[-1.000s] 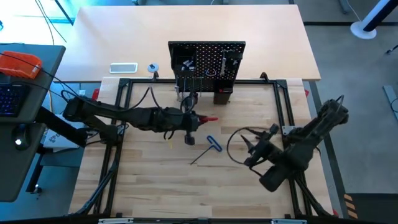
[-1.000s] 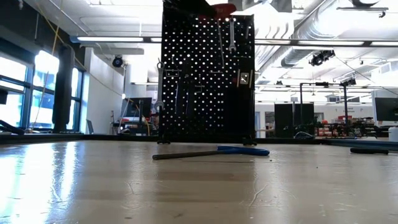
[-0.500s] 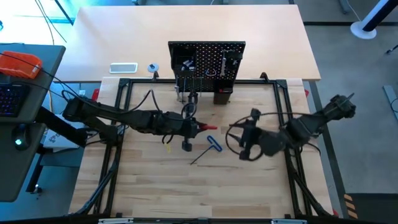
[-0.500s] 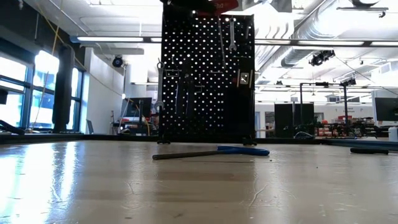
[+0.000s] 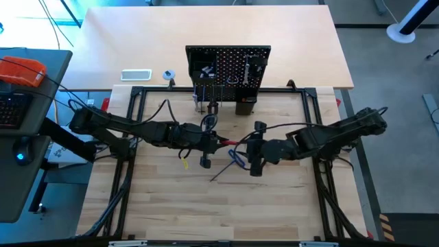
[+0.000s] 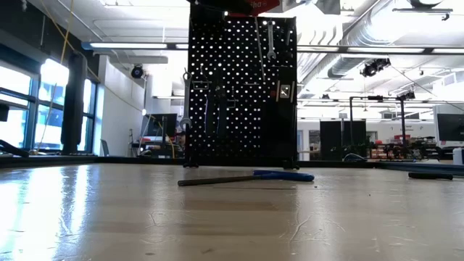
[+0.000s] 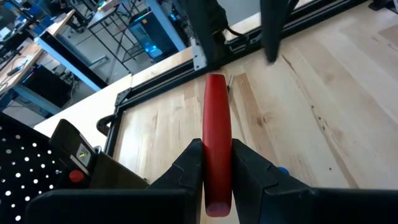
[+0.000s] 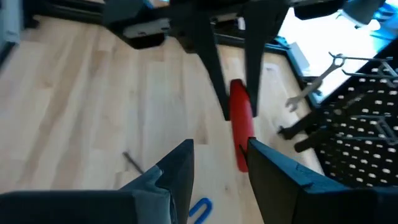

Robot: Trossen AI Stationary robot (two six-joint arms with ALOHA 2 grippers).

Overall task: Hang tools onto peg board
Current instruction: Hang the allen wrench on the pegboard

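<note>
My left gripper [image 5: 221,142] hangs over the table's middle, shut on the red screwdriver handle [image 5: 231,143], high above the wood. The handle shows at the low view's top edge [image 6: 254,5]. Its shaft is hidden. My right gripper [image 5: 243,146] faces it from the right, open; in the right wrist view its fingers [image 8: 181,167] stand on either side of the handle's free end [image 8: 241,134], and I cannot tell whether they touch it. A blue-handled T hex key [image 5: 233,162] lies flat on the table below. The peg board [image 5: 228,65] stands upright at the far edge with wrenches [image 6: 270,40] on its hooks. My left gripper pinches the red handle [image 7: 216,163] between its two fingers [image 7: 188,168]. The handle lies along the fingers and sticks out past their tips toward the table's right. It is lifted clear of the table and roughly level.
A black frame rail [image 5: 317,116] runs around the wooden table. A small black box [image 5: 245,106] stands at the peg board's foot. A white flat device [image 5: 136,75] lies on the desk behind. Open wood lies along the near side [image 5: 219,206].
My right gripper has swung from the table's right side toward the left, up to the red handle, turning until it points at it; its fingers stay open. My left gripper keeps its hold on the handle and stays about where it was.
</note>
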